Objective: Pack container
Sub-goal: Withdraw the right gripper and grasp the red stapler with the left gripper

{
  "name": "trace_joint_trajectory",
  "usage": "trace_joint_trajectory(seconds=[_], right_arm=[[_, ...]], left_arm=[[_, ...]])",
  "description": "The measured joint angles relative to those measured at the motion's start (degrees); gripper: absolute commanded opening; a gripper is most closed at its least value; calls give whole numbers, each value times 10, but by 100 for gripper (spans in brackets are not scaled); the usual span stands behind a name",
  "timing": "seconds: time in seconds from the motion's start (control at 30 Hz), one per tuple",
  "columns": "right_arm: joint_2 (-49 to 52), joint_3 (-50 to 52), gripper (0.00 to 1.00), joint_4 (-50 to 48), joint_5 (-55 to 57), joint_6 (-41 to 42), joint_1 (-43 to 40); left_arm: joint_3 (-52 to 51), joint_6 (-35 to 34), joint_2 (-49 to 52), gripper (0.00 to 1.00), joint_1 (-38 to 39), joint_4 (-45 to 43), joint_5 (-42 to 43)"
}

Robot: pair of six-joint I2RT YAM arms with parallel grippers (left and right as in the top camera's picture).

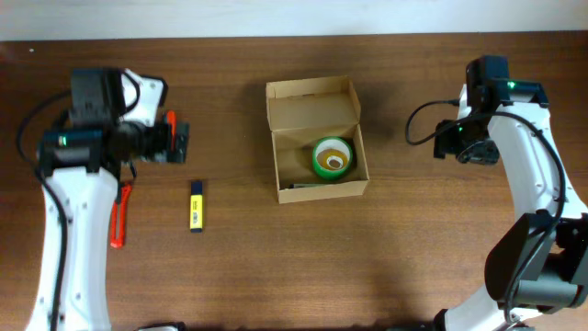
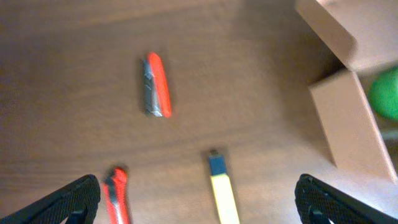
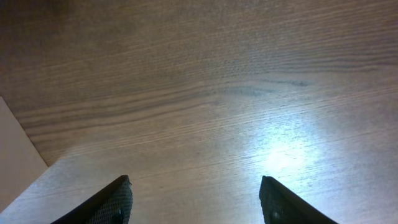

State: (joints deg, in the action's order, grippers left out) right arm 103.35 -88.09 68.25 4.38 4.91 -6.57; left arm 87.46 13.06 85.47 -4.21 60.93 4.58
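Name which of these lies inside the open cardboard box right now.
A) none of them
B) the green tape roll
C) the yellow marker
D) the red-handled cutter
B: in the overhead view the green tape roll sits on the floor of the open cardboard box, while the yellow marker lies out on the table to the box's left.

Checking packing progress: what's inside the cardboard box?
A green tape roll lies inside the box, hiding the floor beneath; a dark sliver by the front wall is unclear.
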Motion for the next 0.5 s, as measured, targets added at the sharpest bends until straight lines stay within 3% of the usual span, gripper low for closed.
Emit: trace_joint_trajectory(seconds=[0.03, 0.07, 0.1, 0.23, 0.5], right_arm=[[0, 2, 67, -2, -2, -4, 0], [0, 2, 67, -4, -3, -6, 0], [0, 2, 66, -5, -4, -7, 0], [0, 2, 67, -6, -6, -8, 0], [0, 2, 67, -9, -7, -9, 0]], left_arm=[[54, 0, 47, 97, 0, 24, -9], [103, 1, 99, 78, 0, 38, -17], [142, 2, 146, 69, 0, 57, -21], [241, 5, 289, 70, -1, 90, -56], [255, 9, 371, 77, -44, 106, -70]])
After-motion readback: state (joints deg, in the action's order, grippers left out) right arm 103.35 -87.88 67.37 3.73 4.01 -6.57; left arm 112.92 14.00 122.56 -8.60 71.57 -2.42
